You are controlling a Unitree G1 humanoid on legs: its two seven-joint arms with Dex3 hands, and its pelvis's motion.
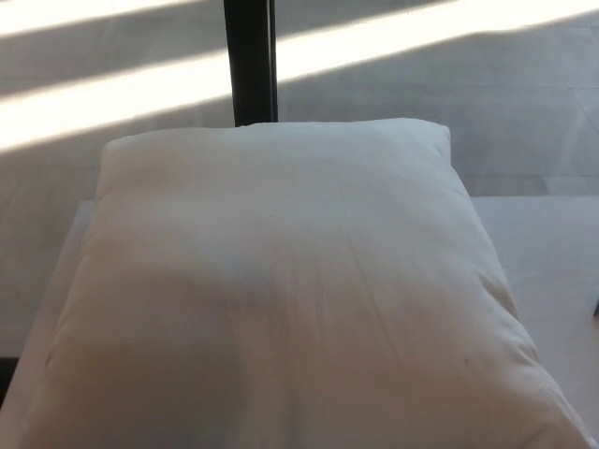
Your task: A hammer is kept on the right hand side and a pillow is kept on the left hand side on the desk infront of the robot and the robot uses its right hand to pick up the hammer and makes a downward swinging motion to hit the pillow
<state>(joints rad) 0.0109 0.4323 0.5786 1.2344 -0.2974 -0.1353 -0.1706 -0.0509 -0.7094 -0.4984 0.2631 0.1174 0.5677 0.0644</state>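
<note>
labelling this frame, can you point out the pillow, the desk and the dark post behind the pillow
pillow (pixel 281 281), head view, middle of its top face
desk (pixel 547 253), head view, bare surface right of the pillow
dark post (pixel 250 61), head view, middle of the upright

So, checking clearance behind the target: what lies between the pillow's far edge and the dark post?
Nothing shows there in the head view: the pillow far edge hides the dark post's lower part.

The white pillow (pixel 281 299) covers nearly the whole desk (pixel 547 253), blocking its centre and left. A bare desk strip lies open along the right edge. A dark upright post (pixel 250 61) stands behind the pillow.
</note>
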